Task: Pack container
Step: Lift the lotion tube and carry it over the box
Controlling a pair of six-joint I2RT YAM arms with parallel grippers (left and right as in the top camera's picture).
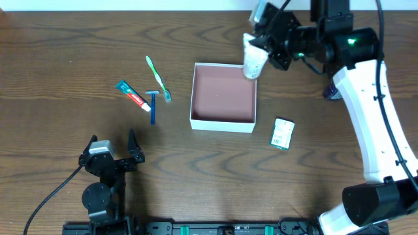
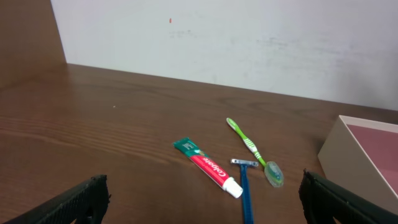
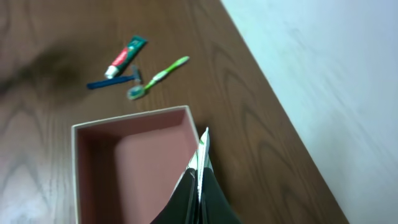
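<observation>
The container (image 1: 222, 122) is a square white box with a pink-brown inside, at the table's middle; it also shows in the right wrist view (image 3: 93, 134) and at the right edge of the left wrist view (image 2: 339, 140). My right gripper (image 1: 261, 47) is shut on a flat white packet (image 1: 253, 62) and holds it above the container's far right corner; the packet's thin edge (image 3: 202, 149) shows between the fingers. My left gripper (image 1: 112, 156) is open and empty near the front left. A toothpaste tube (image 1: 132, 96), a blue razor (image 1: 153, 104) and a green toothbrush (image 1: 158, 78) lie left of the container.
A small green and white box (image 1: 283, 134) lies right of the container. A dark blue object (image 1: 330, 93) sits partly hidden behind my right arm. A pale wall (image 2: 217, 43) runs along the table's far edge.
</observation>
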